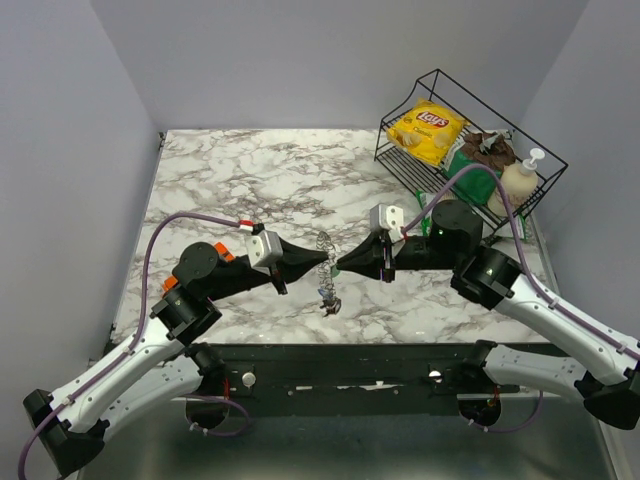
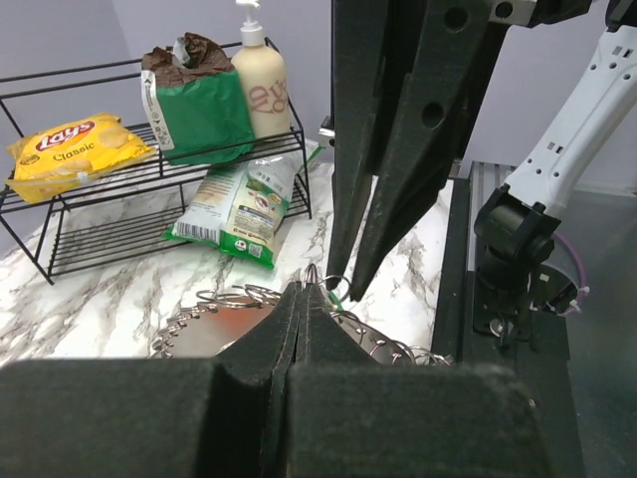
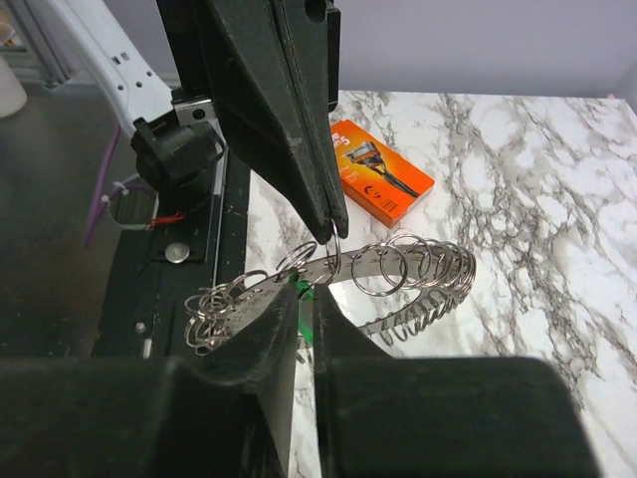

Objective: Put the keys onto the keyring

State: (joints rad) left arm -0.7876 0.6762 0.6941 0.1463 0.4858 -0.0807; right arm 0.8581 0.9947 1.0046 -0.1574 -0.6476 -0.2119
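Note:
The keyring (image 3: pixel 428 267) is a curved silvery metal band carrying several small split rings. It hangs between both grippers above the marble table (image 1: pixel 250 180), and it also shows in the top view (image 1: pixel 326 285) and the left wrist view (image 2: pixel 214 301). My left gripper (image 1: pixel 322 258) is shut on one small ring of the keyring; its tips show in the right wrist view (image 3: pixel 333 231). My right gripper (image 3: pixel 307 297) is closing on the green key (image 3: pixel 305 305), pressed against the band right beside the left tips. The green key also shows in the left wrist view (image 2: pixel 335 299). The red and blue keys are not visible.
A black wire basket (image 1: pixel 500 125) stands at the back right with a yellow Lay's bag (image 1: pixel 427 128), green bags and a lotion bottle (image 1: pixel 522 178). An orange razor box (image 3: pixel 380 184) lies on the table behind the left arm.

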